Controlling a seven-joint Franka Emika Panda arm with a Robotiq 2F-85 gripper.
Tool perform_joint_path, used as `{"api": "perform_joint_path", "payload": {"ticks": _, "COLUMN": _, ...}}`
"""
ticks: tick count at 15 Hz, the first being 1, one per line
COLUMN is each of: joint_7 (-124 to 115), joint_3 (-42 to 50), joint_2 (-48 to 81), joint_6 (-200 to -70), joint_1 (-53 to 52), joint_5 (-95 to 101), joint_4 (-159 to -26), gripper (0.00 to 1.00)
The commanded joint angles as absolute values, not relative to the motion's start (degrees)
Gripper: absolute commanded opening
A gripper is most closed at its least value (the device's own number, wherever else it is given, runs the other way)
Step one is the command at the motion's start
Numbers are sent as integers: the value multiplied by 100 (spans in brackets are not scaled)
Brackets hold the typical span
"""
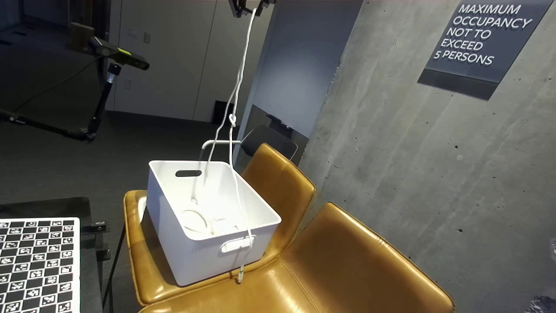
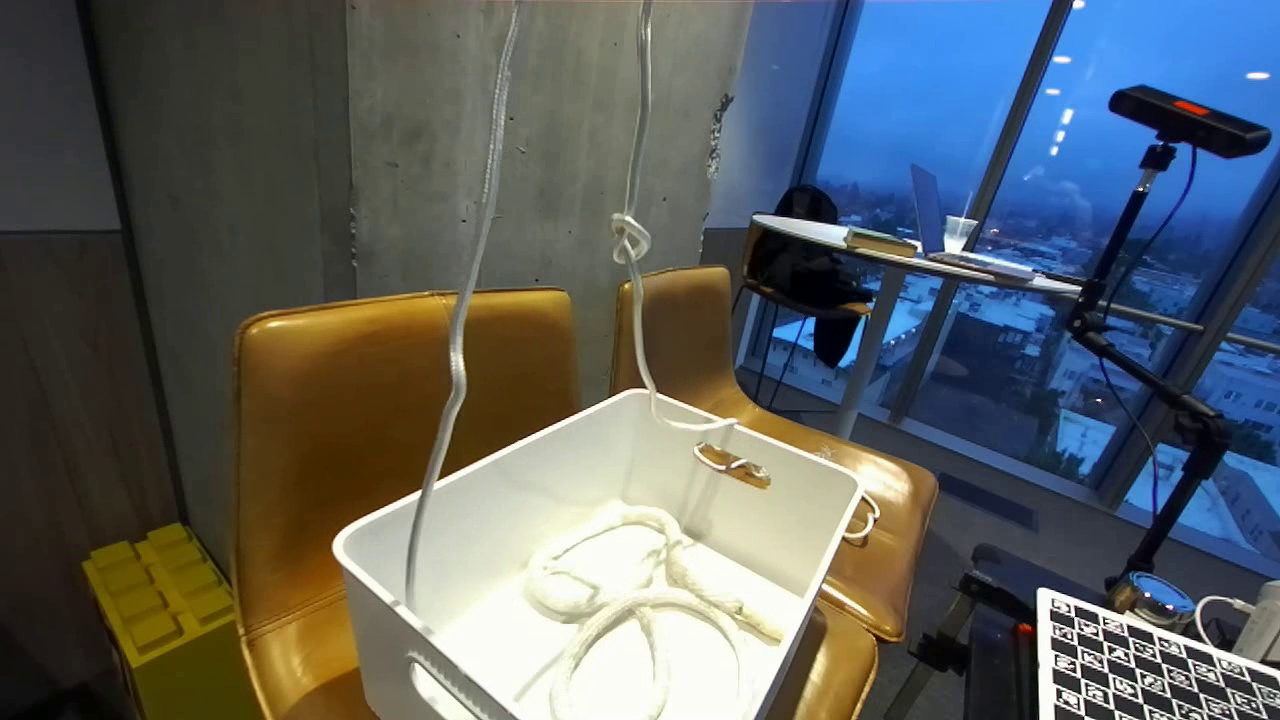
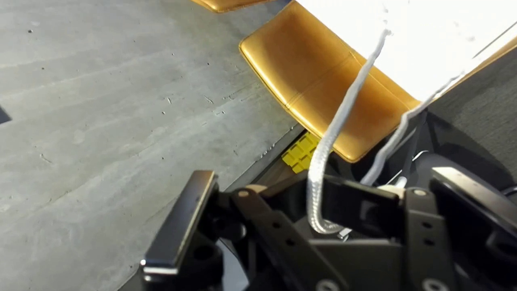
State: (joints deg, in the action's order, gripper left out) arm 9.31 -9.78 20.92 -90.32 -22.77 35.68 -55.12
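Gripper (image 3: 317,198) is clamped on a white cord (image 3: 339,117): pads (image 3: 351,198) in from both sides, cord bent over in the bite. In an exterior view only the tips poke in at the top edge, so the pinch call is from the wrist view.

Two lengths of cord hang from there. One has a knot (image 1: 233,119) partway down, then drapes over the rim of the white bin (image 1: 204,265); its end dangles outside, past the handle slot (image 1: 234,244). The other length drops inside the bin. Coils of white rope (image 2: 705,573) lie on the bin floor; can't tell if that's one piece with the held cord. Wrist view is blown out over the bin.

Bin sits on a tan chair (image 1: 139,252), second tan chair (image 1: 347,248) just beside it, concrete wall (image 1: 391,152) with an occupancy sign (image 1: 482,43) behind. Yellow block (image 2: 165,625) near a chair back. Marker board (image 1: 37,265) and arm-mounted camera (image 1: 119,54) off to the side. Beyond, in an exterior view: table (image 2: 795,228) with laptop (image 2: 928,210), cup (image 2: 958,235) and book (image 2: 880,243), by a window (image 2: 890,100)
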Motion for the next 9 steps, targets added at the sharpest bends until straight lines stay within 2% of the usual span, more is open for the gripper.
{"api": "perform_joint_path", "payload": {"ticks": 1, "joint_7": 883, "joint_3": -945, "joint_2": 1992, "joint_6": -9172, "joint_1": -2014, "joint_5": 3388, "joint_4": -5891, "gripper": 0}}
{"api": "perform_joint_path", "payload": {"ticks": 5, "joint_7": 835, "joint_3": -986, "joint_2": 1943, "joint_6": -9263, "joint_1": -1878, "joint_5": 3401, "joint_4": -6293, "gripper": 0}}
{"api": "perform_joint_path", "payload": {"ticks": 9, "joint_7": 603, "joint_3": -1190, "joint_2": 1988, "joint_6": -9015, "joint_1": -2316, "joint_5": 3525, "joint_4": -6123, "gripper": 0}}
